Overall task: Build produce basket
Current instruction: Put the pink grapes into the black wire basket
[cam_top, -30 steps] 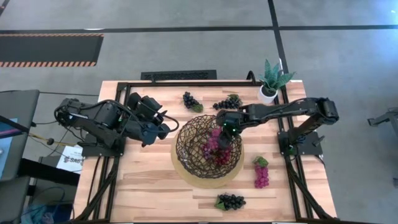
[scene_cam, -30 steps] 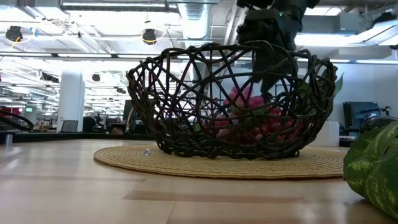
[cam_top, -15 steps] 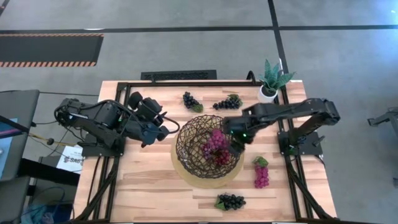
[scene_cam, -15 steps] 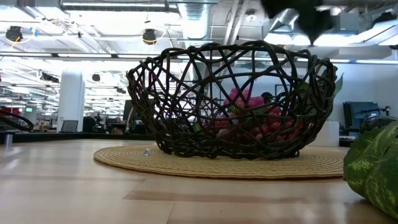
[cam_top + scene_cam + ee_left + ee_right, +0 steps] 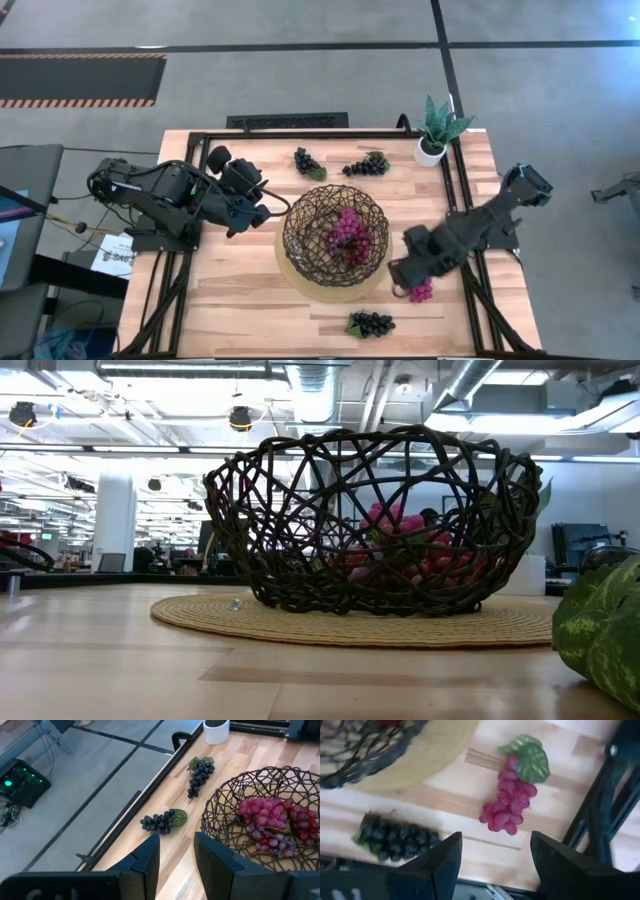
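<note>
The dark woven basket [image 5: 335,236] stands on its tan round base [image 5: 300,275] mid-table, with red grape bunches [image 5: 346,232] lying inside; they show through the strands in the low view [image 5: 400,550]. A red bunch [image 5: 512,795] lies on the table right of the basket, and my right gripper [image 5: 402,272] hovers open over it [image 5: 495,840]. Dark bunches lie at the far edge [image 5: 308,162] [image 5: 365,165] and near edge [image 5: 370,323]. My left gripper [image 5: 266,208] is open left of the basket, pointing at it [image 5: 176,840].
A small white pot with a green plant [image 5: 436,128] stands at the far right corner. Black frame rails [image 5: 462,190] run along the table's sides. A green leaf [image 5: 600,630] lies close to the low camera at the right.
My right gripper has risen out of the basket and gone toward the table's near right, over the red bunch lying on the table. The red grapes stay in the basket.
</note>
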Tool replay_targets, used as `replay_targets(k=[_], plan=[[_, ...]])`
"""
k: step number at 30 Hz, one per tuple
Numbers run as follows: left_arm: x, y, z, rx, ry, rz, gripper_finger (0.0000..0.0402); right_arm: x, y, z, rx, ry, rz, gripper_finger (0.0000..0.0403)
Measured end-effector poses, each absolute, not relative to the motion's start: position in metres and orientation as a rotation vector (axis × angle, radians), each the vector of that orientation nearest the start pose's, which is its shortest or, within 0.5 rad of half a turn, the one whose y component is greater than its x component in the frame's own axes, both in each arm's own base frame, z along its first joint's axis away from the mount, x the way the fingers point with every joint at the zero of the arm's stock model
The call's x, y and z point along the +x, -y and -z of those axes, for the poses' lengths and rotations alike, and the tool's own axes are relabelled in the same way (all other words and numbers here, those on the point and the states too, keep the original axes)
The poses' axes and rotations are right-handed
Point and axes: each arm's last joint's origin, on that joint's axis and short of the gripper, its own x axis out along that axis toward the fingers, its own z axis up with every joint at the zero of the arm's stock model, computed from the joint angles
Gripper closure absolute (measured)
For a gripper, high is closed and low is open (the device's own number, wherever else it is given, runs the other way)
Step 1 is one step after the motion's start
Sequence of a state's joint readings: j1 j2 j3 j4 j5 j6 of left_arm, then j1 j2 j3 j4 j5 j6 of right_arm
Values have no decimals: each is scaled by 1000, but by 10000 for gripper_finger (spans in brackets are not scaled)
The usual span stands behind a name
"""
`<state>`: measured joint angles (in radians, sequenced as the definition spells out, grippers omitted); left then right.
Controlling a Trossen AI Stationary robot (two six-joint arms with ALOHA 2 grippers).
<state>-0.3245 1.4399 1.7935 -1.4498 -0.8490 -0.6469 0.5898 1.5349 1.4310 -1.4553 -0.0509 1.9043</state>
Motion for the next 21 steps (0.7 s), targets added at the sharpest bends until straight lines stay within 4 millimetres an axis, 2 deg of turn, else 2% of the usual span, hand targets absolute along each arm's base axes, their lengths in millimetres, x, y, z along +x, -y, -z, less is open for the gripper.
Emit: replay_targets(k=[7,11,15,21], plan=[[229,54,-429,34,-715,-726,292,189,-180,-277,1163,-1147,1198,148],[229,54,-429,31,-713,-727,292,181,-190,-254,1220,-1091,1206,148],[230,54,-429,26,-708,-727,292,182,-191,-231,1246,-1092,1167,148],[230,54,-430,24,-706,-727,292,178,-183,-203,1229,-1094,1198,148]])
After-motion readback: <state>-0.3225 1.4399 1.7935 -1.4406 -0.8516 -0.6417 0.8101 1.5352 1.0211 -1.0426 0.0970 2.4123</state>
